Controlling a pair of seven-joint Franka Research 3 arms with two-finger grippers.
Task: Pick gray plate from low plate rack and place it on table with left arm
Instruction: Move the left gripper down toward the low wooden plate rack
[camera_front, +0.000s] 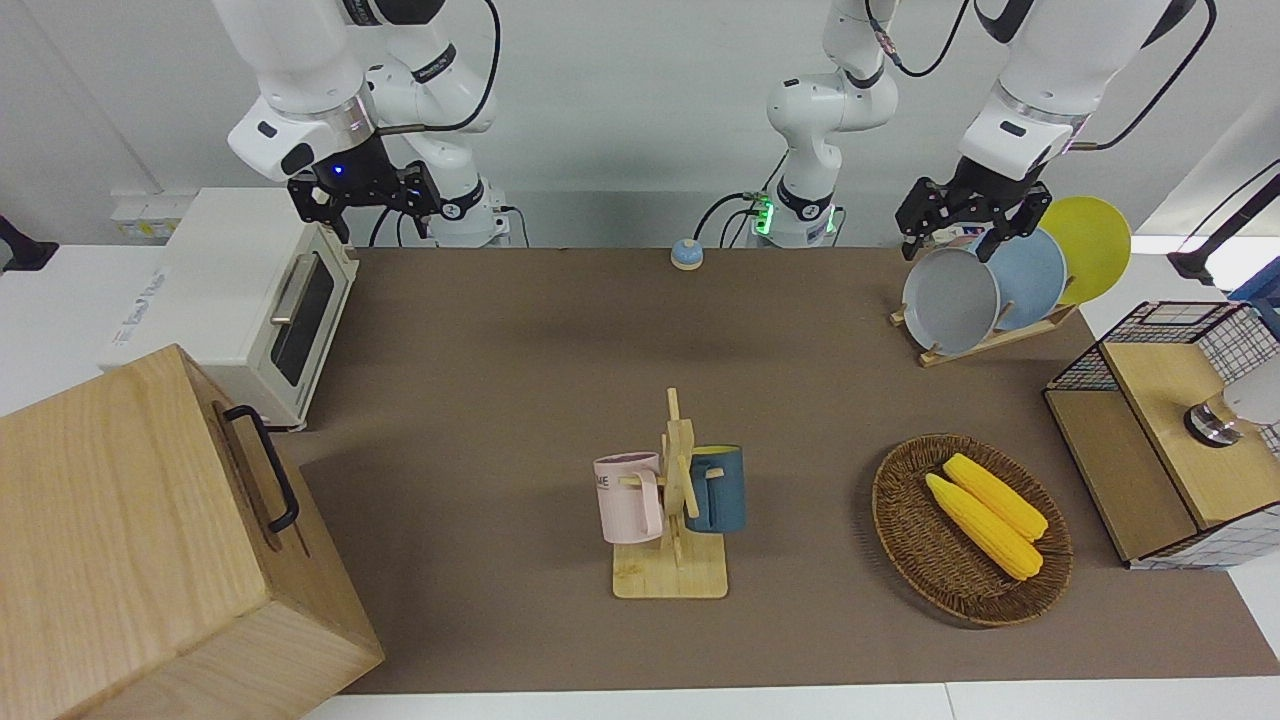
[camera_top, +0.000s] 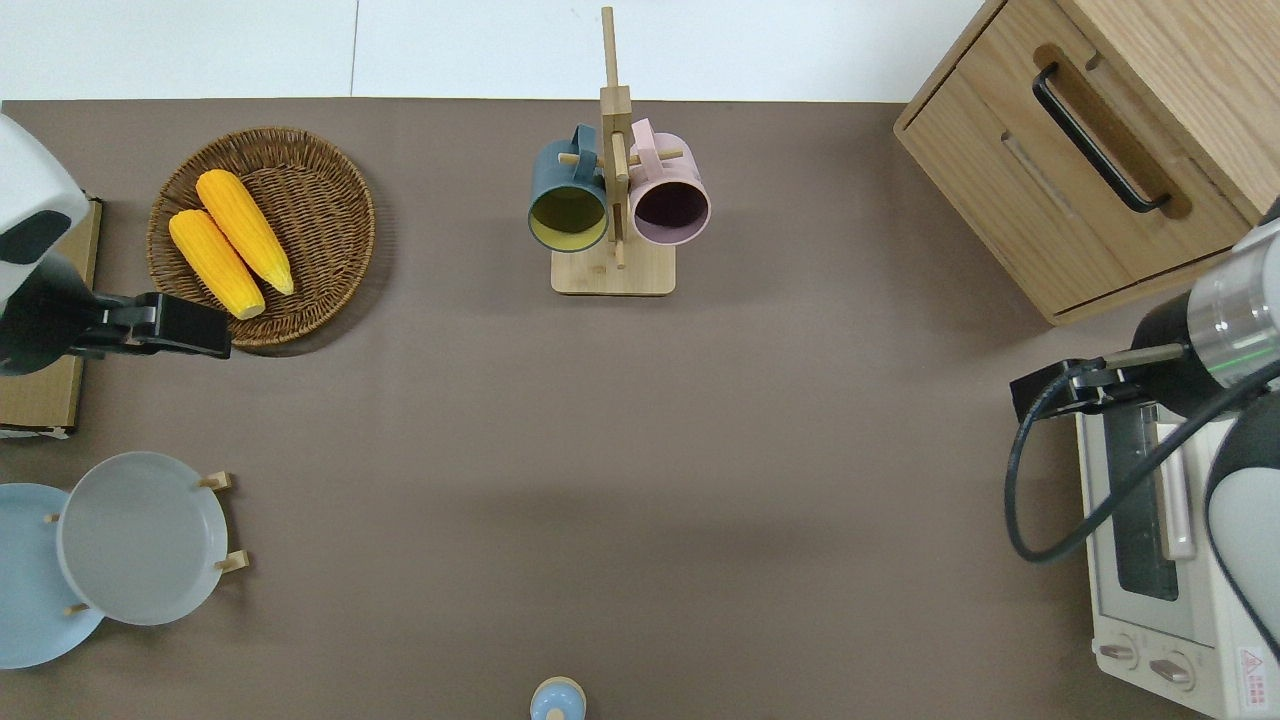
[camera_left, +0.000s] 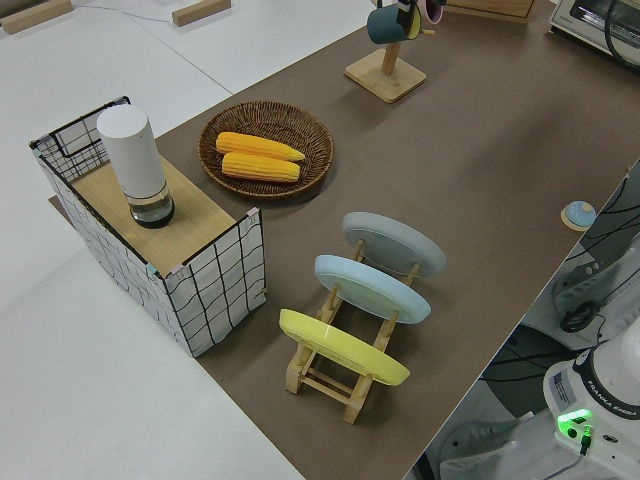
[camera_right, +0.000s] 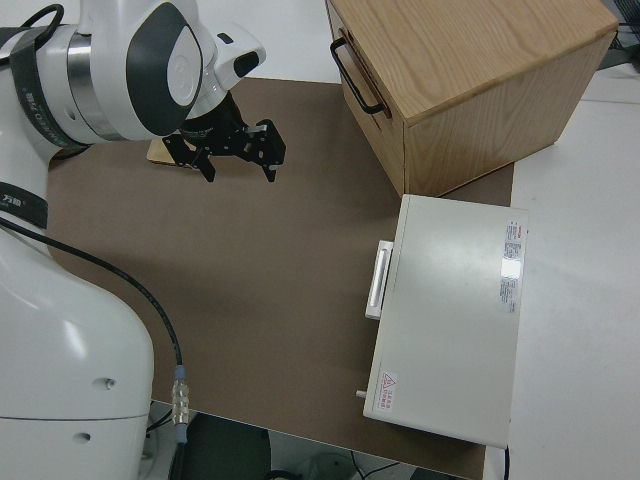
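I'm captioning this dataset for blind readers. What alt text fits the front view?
The left claw, fingers open, is high over the table, away from the gray plate, which stands in the low plate rack beside a light blue plate and a yellow plate. The right arm is parked.

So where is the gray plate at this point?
The gray plate stands in the low plate rack at the left arm's end of the table, beside the light blue plate, as the rack's farthest plate from the robots; the left claw is high over the table, off to the side of it.
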